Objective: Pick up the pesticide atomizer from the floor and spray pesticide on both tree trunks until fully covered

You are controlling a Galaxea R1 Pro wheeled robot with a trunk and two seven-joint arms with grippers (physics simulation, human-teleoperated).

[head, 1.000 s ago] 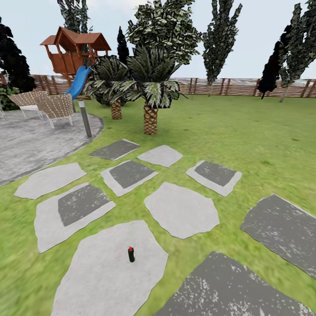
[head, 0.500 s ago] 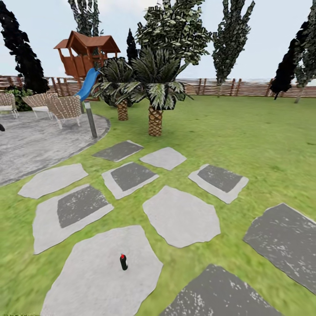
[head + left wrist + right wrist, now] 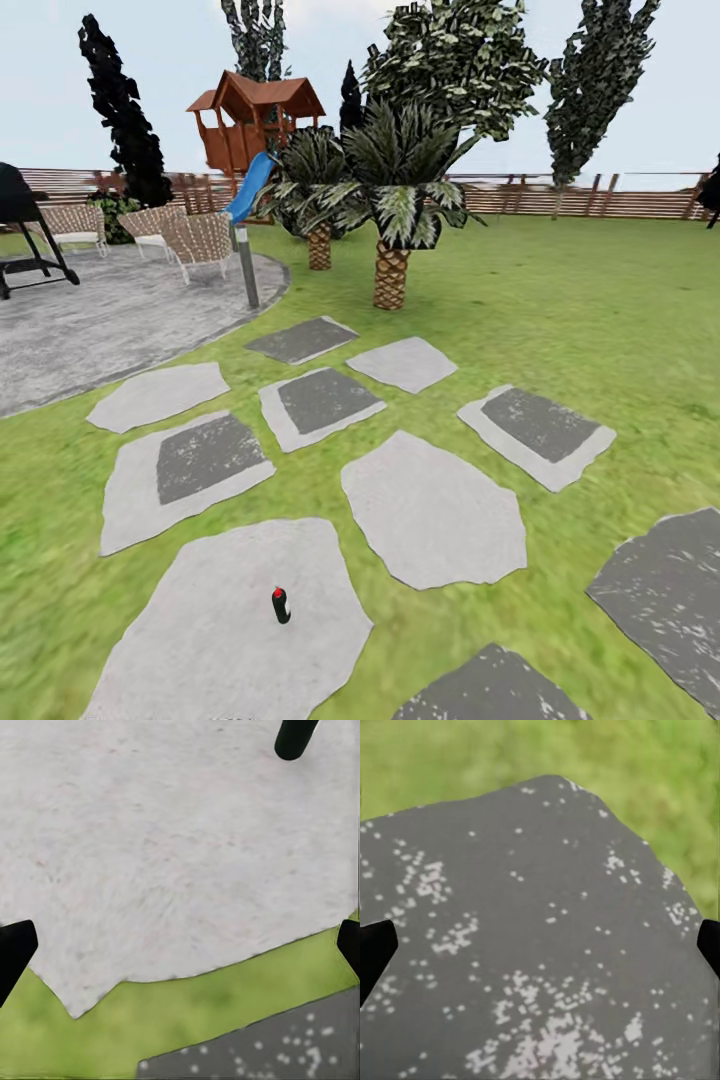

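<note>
1. Left tool (image 3: pixel 180 945): two dark fingertips (image 3: pixel 13 951) sit at opposite edges of the left wrist view, spread wide with nothing between them. It hangs over a pale stepping stone (image 3: pixel 165 847), with a strip of grass (image 3: pixel 187 1009) and the corner of a dark speckled slab (image 3: pixel 285 1050) beside the stone.
2. Right tool (image 3: pixel 540 945): released, fingertips far apart, empty, over a dark speckled stepping stone (image 3: pixel 532 945) with lawn beyond it.
3. Pesticide atomizer (image 3: pixel 281 605): small dark bottle with a red cap, standing roughly upright on the nearest pale stone (image 3: pixel 240 630) in the head view. The dark rounded item (image 3: pixel 294 736) at the edge of the left wrist view is possibly this bottle; too cropped to confirm.
4. Garden (image 3: pixel 560 300): green lawn with stepping stones, brown slat fence (image 3: pixel 560 195) behind.
5. Surroundings: two palms (image 3: pixel 392 215), play tower with blue slide (image 3: pixel 255 125), wicker chairs (image 3: pixel 200 240), a post (image 3: pixel 245 265), black grill (image 3: pixel 25 225) on a grey paved patio (image 3: pixel 110 320).
</note>
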